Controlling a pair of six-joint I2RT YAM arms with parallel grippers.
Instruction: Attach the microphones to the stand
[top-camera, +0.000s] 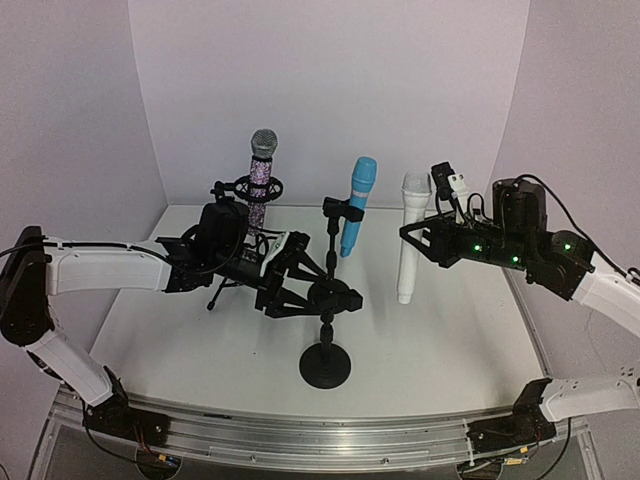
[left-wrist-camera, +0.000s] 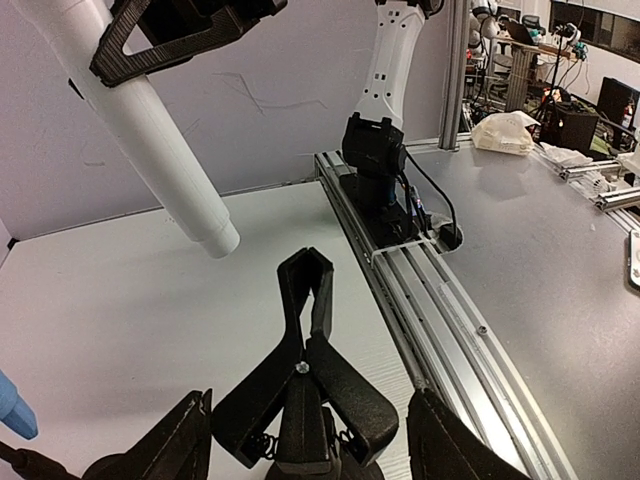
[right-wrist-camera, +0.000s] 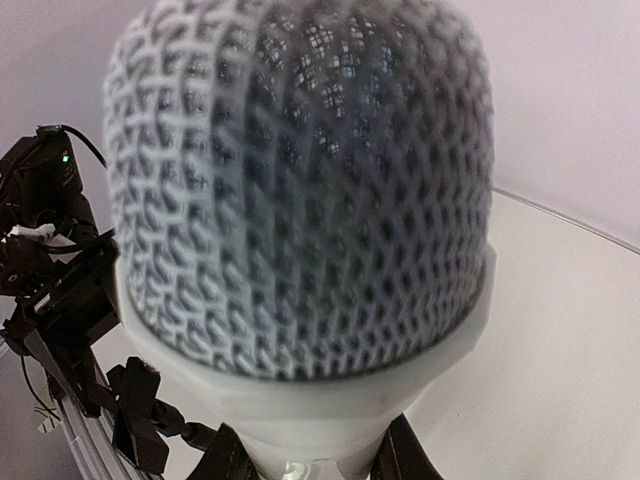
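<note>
A black stand (top-camera: 325, 365) rises mid-table. A separate tripod at the back left holds the glittery purple-silver microphone (top-camera: 262, 180), and another stand behind the front one holds the light blue microphone (top-camera: 358, 205) upright. My right gripper (top-camera: 422, 234) is shut on the white microphone (top-camera: 409, 245), which hangs head-up right of the stand; its mesh head (right-wrist-camera: 300, 180) fills the right wrist view above my right gripper (right-wrist-camera: 315, 465). My left gripper (top-camera: 318, 285) is open, its fingers on either side of the handles of a black spring clip (left-wrist-camera: 305, 370) on the stand. In the left wrist view, my left gripper (left-wrist-camera: 305, 455) straddles that clip and the white microphone's (left-wrist-camera: 150, 120) butt hangs above it.
An aluminium rail (top-camera: 300, 435) runs along the near table edge and carries the right arm's base (left-wrist-camera: 375, 160). White booth walls (top-camera: 330, 90) close the back and sides. The blue microphone's tip (left-wrist-camera: 12, 410) shows at the left edge of the left wrist view.
</note>
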